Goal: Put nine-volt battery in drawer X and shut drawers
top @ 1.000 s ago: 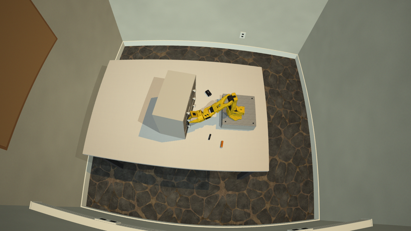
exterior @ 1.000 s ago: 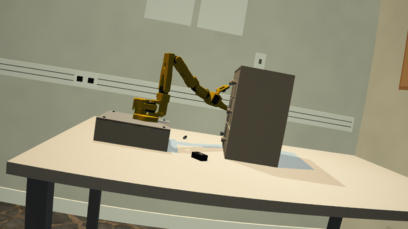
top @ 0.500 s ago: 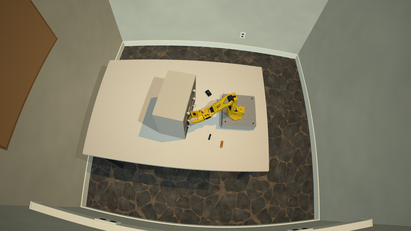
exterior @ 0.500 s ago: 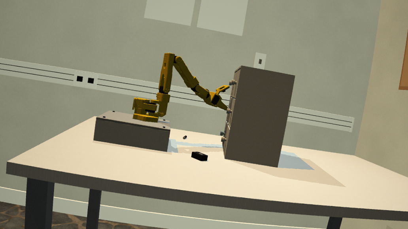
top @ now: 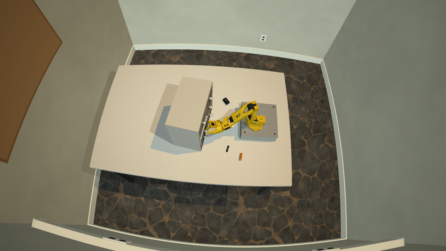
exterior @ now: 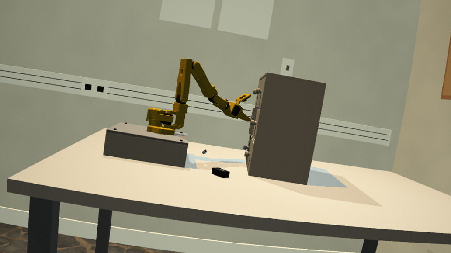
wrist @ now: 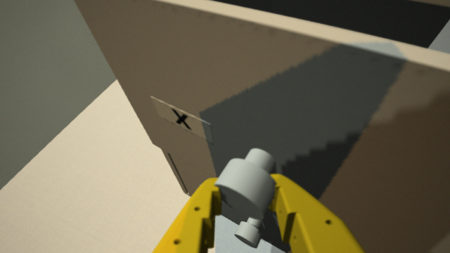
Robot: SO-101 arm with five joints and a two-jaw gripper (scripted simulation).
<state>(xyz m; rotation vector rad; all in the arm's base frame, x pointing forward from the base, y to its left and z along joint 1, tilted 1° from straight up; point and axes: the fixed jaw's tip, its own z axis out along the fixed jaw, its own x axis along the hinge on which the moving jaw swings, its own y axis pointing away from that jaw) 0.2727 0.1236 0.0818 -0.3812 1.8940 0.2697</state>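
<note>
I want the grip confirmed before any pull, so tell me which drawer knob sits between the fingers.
The knob on the drawer front with the X label; the other knob in the wrist view shows beyond it, ungripped.

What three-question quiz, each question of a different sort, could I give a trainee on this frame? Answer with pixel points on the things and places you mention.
1. The gripper (top: pixel 207 131) (exterior: pixel 250 120) (wrist: pixel 245 190) is shut on: (a) an orange cylinder; (b) a grey knob (wrist: pixel 242 179); (c) a battery.
2. True or false: the nine-volt battery (top: pixel 225 101) (exterior: pixel 220 172) lies on the table (top: pixel 140 93) (exterior: pixel 170 193).
3. Fill in: the label (wrist: pixel 159 109) near that knob reads ___.

Key: 1 b; 2 true; 3 X.
</note>
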